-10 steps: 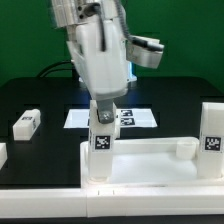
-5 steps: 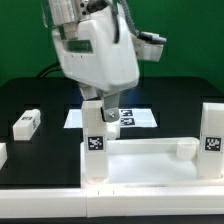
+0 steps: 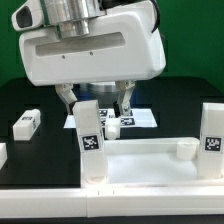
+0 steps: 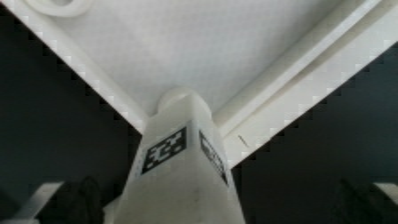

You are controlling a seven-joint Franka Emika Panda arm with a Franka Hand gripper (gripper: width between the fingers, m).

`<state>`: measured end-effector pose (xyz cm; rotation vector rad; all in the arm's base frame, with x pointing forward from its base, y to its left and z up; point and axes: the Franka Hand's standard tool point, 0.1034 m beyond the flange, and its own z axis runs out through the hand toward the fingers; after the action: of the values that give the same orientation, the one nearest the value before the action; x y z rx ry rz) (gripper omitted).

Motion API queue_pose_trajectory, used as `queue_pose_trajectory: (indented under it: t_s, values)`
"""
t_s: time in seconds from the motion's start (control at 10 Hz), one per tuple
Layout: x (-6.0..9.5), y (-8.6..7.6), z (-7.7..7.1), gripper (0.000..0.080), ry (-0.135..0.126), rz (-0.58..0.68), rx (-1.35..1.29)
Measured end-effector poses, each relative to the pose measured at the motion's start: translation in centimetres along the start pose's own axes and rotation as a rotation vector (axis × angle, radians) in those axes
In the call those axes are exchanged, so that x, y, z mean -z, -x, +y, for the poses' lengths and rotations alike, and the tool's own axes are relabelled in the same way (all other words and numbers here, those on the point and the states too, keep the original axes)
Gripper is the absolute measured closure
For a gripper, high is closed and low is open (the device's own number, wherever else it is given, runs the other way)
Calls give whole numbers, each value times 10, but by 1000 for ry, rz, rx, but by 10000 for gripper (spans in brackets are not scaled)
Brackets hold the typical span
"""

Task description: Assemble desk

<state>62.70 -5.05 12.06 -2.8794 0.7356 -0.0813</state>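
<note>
Widened since earlier, the fingers (image 3: 126, 101) straddle without gripping the upright leg (image 3: 90, 140) at a corner of the panel (image 3: 150, 158) by the bench's front edge. Fitting looks unfinished; next, grip this leg again and turn it further.

no words, brands or numbers can be read. unreadable black-and-white square tags (image 3: 89, 142) stand on the middle leg (image 3: 91, 166), the end leg (image 3: 211, 118) at the exterior view's right, and the marker board (image 3: 146, 118).
</note>
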Motion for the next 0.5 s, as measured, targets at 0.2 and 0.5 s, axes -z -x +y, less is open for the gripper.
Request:
queue_pose_trajectory:
  t_s: [0.2, 0.5]
  values:
    - [-2, -3, 0, 150, 19, 4, 244]
    - [-2, -3, 0, 293, 19, 4, 187]
